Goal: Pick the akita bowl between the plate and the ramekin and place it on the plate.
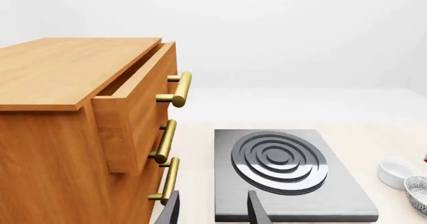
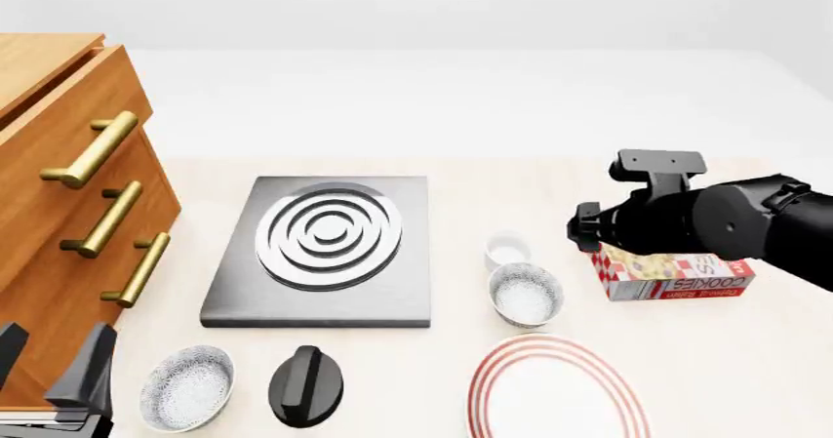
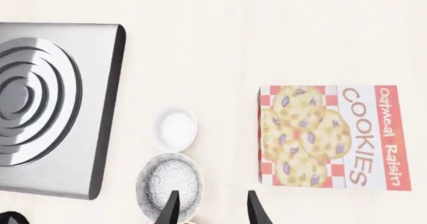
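Observation:
The akita bowl [image 2: 525, 295], speckled grey-white, sits on the table between the small white ramekin [image 2: 506, 251] and the red-ringed plate [image 2: 563, 397]. In the right wrist view the bowl [image 3: 169, 184] lies beside one finger of my right gripper [image 3: 213, 211], which is open, empty and held above the table. The ramekin [image 3: 177, 128] is just beyond the bowl. My right arm [image 2: 703, 221] hovers over the cookie box and hides its fingers in the front view. My left gripper [image 2: 50, 357] stands open and empty at the near left by the cabinet, and shows open in its wrist view [image 1: 213, 213].
A second speckled bowl [image 2: 189, 387] and a black knob-like object [image 2: 307, 384] lie at the near left. The grey burner [image 2: 326, 248] sits left of the ramekin. A cookie box [image 2: 670, 274] lies to the right. The wooden cabinet [image 2: 65, 194] has its top drawer [image 1: 130, 114] partly open.

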You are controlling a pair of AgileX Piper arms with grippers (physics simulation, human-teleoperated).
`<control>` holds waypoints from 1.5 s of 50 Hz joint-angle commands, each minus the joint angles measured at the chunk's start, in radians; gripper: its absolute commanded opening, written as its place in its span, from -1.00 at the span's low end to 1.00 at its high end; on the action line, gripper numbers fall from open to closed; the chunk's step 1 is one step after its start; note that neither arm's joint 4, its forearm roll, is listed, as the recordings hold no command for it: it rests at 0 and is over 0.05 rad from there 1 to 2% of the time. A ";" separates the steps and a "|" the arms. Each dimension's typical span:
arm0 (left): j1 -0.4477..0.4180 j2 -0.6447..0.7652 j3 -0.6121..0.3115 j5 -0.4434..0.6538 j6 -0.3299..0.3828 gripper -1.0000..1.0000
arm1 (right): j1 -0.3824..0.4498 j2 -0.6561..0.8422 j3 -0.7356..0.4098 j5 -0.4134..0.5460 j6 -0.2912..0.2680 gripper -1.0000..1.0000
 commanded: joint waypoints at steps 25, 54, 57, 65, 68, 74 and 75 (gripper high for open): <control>0.000 0.000 0.000 0.000 0.000 1.00 | 0.013 0.076 0.115 -0.119 0.013 1.00; 0.000 0.000 0.000 0.000 0.000 1.00 | 0.067 0.170 0.141 -0.202 0.028 1.00; 0.000 0.000 0.000 0.000 0.000 1.00 | 0.069 0.180 0.139 -0.208 0.029 1.00; 0.000 0.000 0.000 0.000 0.000 1.00 | 0.067 0.190 0.143 -0.218 0.034 1.00; 0.000 0.000 0.000 0.000 0.000 1.00 | 0.066 0.196 0.146 -0.223 0.034 1.00; 0.000 0.000 0.000 0.000 0.000 1.00 | 0.072 0.209 0.155 -0.240 0.037 1.00; 0.000 0.000 0.000 0.000 0.000 1.00 | 0.068 0.210 0.157 -0.242 0.035 1.00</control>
